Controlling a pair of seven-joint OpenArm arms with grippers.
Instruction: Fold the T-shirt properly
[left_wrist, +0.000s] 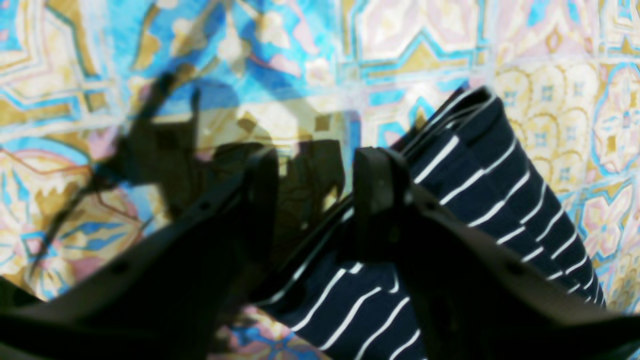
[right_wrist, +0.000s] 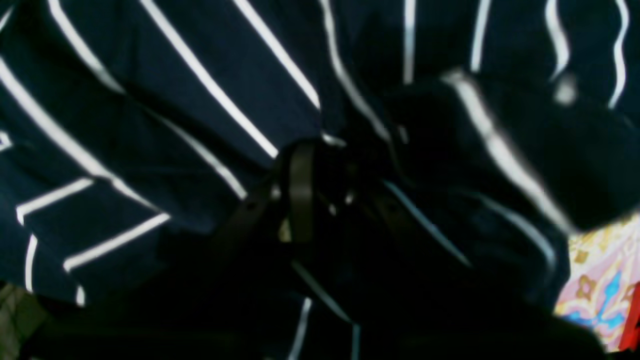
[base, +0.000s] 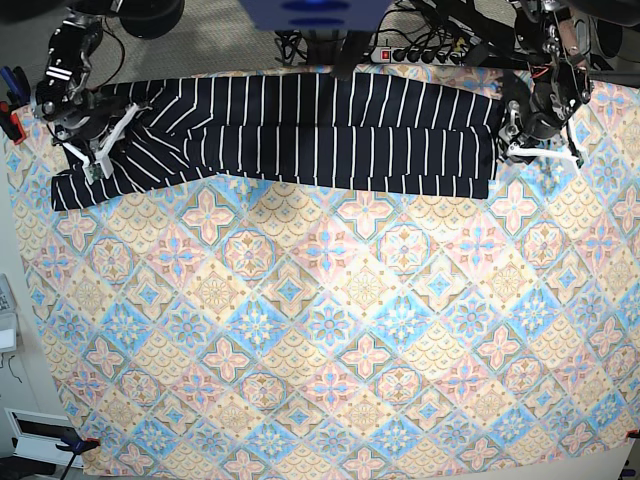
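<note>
The right gripper (base: 92, 148) pinched soft, rumpled cloth at one end of the T-shirt (base: 300, 135). That dark, white-pinstriped shirt lay as a long folded band across the far edge of the diamond-patterned tablecloth (base: 330, 340). The left gripper (base: 520, 135) stood parted beside its other end.

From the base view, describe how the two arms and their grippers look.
Both arms are black with dark cables along them. The left gripper and right gripper each carry white finger parts. In the wrist views the fingers are matte black with small screw holes.
</note>
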